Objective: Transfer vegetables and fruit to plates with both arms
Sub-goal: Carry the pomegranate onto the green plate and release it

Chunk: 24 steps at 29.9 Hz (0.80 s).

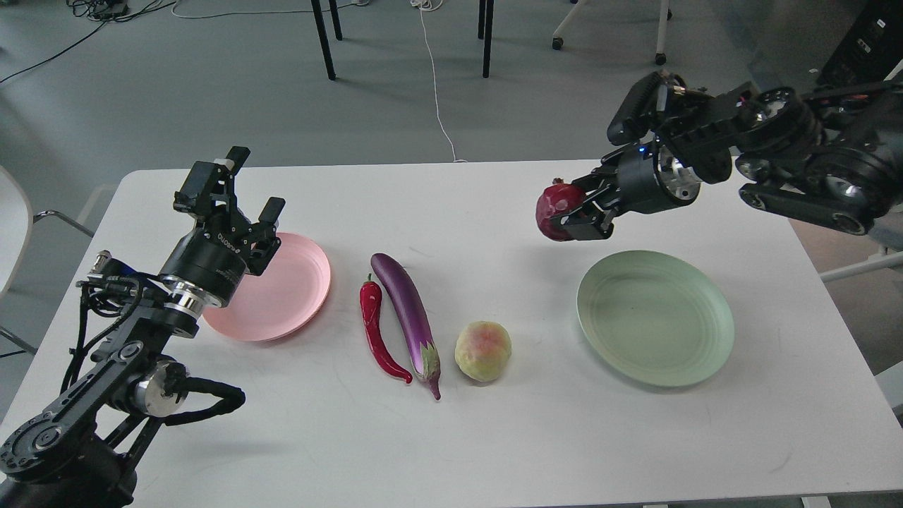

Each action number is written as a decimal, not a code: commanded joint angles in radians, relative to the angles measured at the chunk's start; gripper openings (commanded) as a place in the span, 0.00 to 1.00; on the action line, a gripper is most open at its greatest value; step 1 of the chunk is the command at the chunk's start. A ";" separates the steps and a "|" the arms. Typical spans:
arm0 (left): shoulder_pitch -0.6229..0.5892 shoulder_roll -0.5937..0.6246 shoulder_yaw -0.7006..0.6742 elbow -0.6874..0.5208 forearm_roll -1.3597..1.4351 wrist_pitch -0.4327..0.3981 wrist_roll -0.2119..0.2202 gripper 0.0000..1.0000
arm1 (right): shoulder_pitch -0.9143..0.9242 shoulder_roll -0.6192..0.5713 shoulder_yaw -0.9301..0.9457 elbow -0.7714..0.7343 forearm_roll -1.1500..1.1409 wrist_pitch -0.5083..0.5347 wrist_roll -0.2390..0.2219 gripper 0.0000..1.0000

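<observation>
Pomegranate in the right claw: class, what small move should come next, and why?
Probably carry the pomegranate a little toward the robot, over the pale green plate, then lower it. The right claw is shut on the fruit and holds it in the air, just beyond the plate's far-left rim. That plate has nothing on it.

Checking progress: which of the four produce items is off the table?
The pomegranate, held in the right gripper; chili, eggplant and peach lie on the table.
</observation>
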 commanded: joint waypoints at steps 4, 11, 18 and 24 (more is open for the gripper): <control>0.000 -0.005 0.006 -0.002 0.001 0.000 0.000 1.00 | -0.059 -0.204 -0.056 0.048 -0.106 0.001 0.000 0.34; 0.000 -0.011 0.011 -0.002 0.001 0.000 0.000 1.00 | -0.178 -0.213 -0.021 -0.015 -0.105 -0.019 0.000 0.39; 0.000 -0.008 0.008 -0.009 0.001 0.002 0.000 1.00 | -0.269 -0.127 0.026 -0.105 -0.100 -0.082 0.000 0.54; 0.000 -0.006 0.008 -0.014 0.001 0.002 0.000 1.00 | -0.270 -0.122 0.034 -0.104 -0.094 -0.084 0.000 0.87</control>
